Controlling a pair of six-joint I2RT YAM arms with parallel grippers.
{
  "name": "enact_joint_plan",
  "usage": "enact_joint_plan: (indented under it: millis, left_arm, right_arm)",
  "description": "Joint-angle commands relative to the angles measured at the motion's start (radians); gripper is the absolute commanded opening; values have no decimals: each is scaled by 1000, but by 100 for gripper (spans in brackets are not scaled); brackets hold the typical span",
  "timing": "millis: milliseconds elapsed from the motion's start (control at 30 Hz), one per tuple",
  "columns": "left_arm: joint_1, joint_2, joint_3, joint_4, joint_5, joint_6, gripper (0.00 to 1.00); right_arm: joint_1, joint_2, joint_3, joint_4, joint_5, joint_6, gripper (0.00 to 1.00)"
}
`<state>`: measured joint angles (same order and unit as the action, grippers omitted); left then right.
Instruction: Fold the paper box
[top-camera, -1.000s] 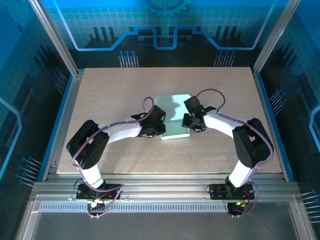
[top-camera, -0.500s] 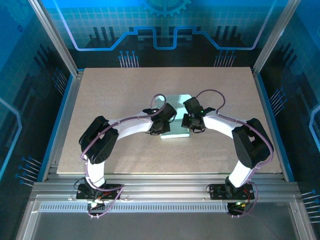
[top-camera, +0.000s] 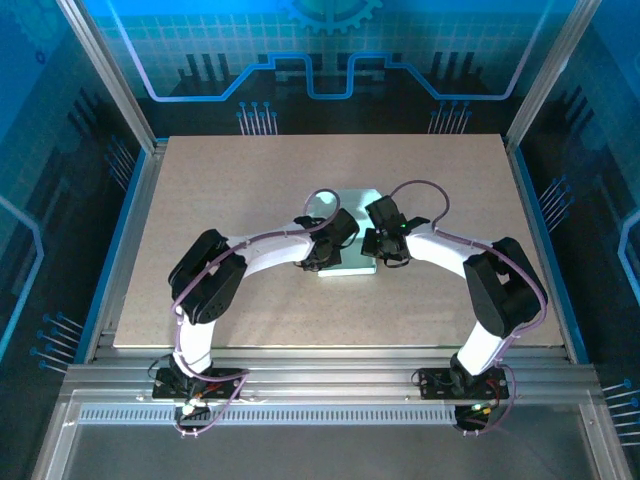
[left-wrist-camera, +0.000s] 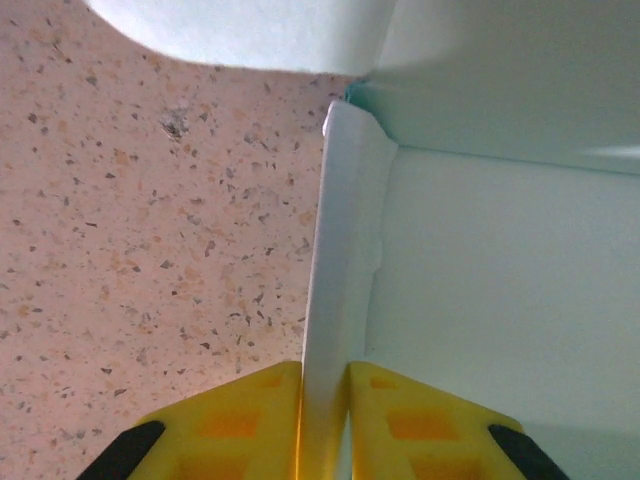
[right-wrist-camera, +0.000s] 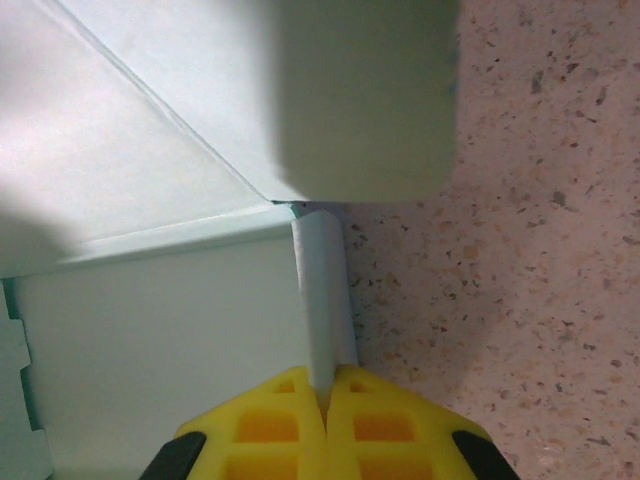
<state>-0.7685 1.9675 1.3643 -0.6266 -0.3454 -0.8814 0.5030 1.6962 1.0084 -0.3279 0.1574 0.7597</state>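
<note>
You're partway there, by my reading: the paper box (top-camera: 352, 203) sits mid-surface (top-camera: 250, 180) with 2 side walls upright. The left gripper (left-wrist-camera: 325, 375) pinches 1 wall and the right gripper (right-wrist-camera: 325, 385) the other, but the far flaps look loose and unlocked.

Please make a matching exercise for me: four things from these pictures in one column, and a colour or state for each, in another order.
1 left gripper
2 right gripper
3 paper box
4 table

a speckled beige
b pale mint
c pinches the paper box's right wall
d pinches the paper box's left wall

Pairs: 1-d, 2-c, 3-b, 4-a
</note>
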Motion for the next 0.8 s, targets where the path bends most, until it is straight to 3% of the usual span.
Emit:
enact_joint_plan:
  millis: [0, 167, 767]
  left_arm:
    - [-8, 59, -44, 12, 103, -24, 17]
    - [-4, 54, -46, -3, 90, -18, 4]
    - [-6, 121, 64, -284, -179, 15, 0]
  right_arm:
    - [32, -21, -6, 50, -94, 38, 0]
    - [32, -22, -7, 48, -91, 37, 0]
    - [75, -69, 33, -22, 18, 9, 0]
